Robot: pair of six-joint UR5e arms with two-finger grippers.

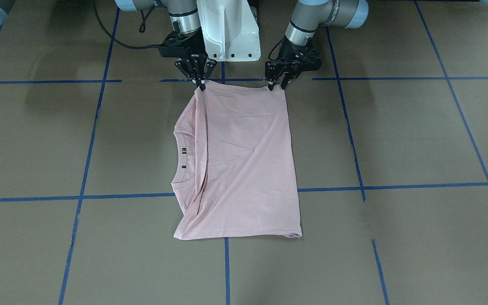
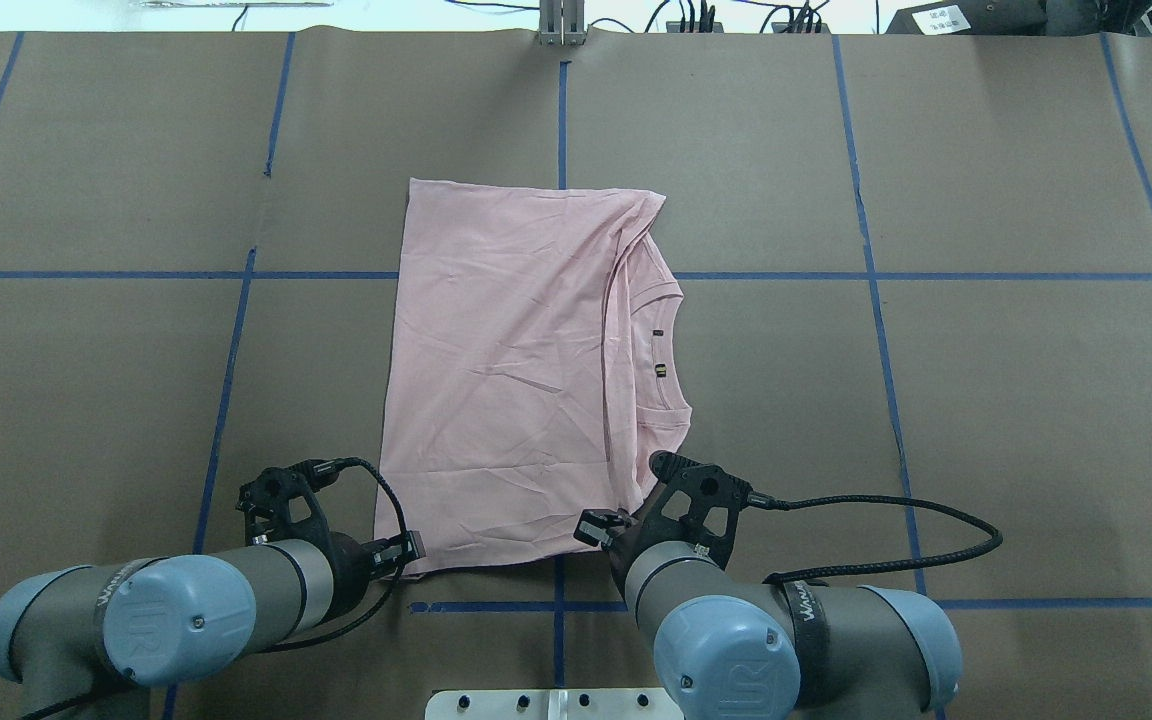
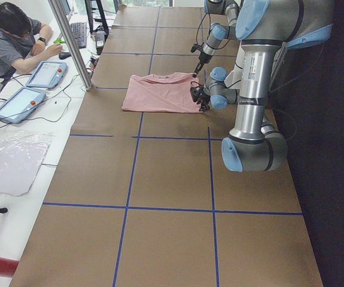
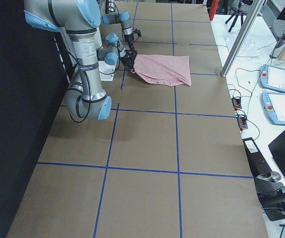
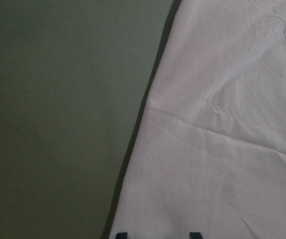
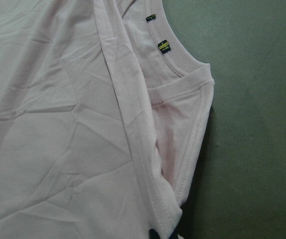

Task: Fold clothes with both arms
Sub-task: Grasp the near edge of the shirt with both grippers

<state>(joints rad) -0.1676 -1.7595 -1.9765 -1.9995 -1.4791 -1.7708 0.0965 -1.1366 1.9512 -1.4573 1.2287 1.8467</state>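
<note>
Just ahead of both tools, on the table (image 1: 396, 140): 1 pink T-shirt (image 1: 244, 161), part-folded, lying flat.

Front view: right gripper (image 1: 201, 84) pinched tight on the near corner by the collar (image 1: 180, 157), cloth drawn up to its tips. Left gripper (image 1: 278, 86) at the other near corner, fingers apart w/ a narrow gap, straddling the edge. No cloth lifted there.

Overhead: shirt's long axis runs straight away from both tools. Near short edge spans gripper to gripper. Collar opens twd the right arm's side. Neither arm nearer, each sits on its own corner.

Left wrist: two fingertips (image 5: 122, 234) spread, flat cloth betw. them, bare table to the outer side.

Right wrist: cloth bunched at the tip; collar just beyond.

Side views: too small to judge grips.

Est.: next fold prob. carries the near edge fwd, away from the robot, onto the far edge. Left would need to close first.
</note>
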